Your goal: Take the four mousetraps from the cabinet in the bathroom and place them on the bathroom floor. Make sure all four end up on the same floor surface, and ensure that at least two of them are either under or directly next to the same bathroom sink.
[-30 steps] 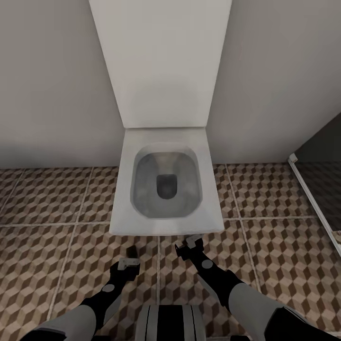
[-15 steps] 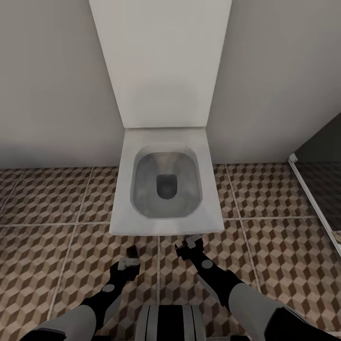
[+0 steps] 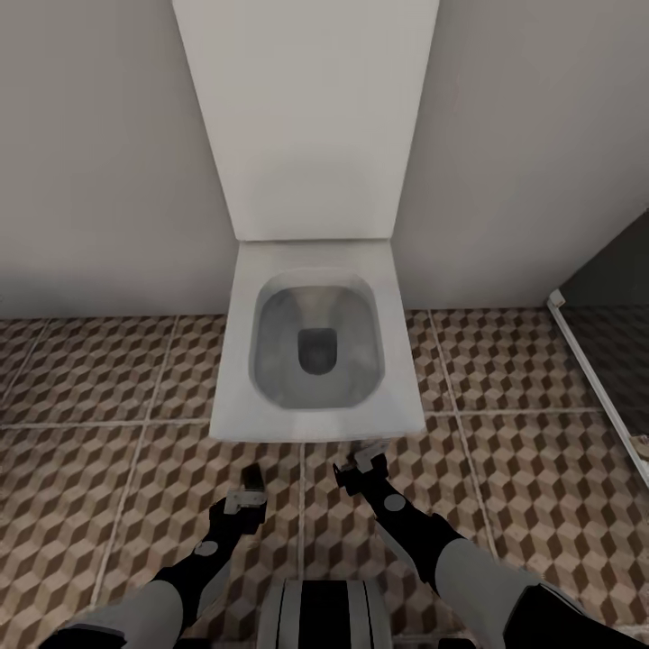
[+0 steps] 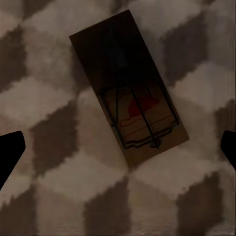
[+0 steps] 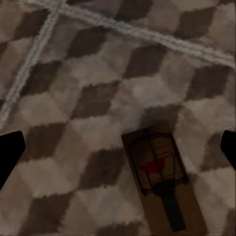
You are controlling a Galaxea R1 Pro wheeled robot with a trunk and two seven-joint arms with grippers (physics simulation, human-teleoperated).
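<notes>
On bathroom floor (image 3: 108,505) by toilet (image 3: 315,361) | 1 mousetrap (image 4: 129,88) under left pincer (image 3: 245,487), spread wide, empty | right pincer (image 3: 359,469) wide, empty | likely light, stiff; grip bare board edges, clear of wire.

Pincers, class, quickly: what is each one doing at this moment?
Left pincer: open, empty, above a mousetrap lying on the bathroom floor.
Right pincer: open, empty, above another mousetrap on the same floor.
</notes>
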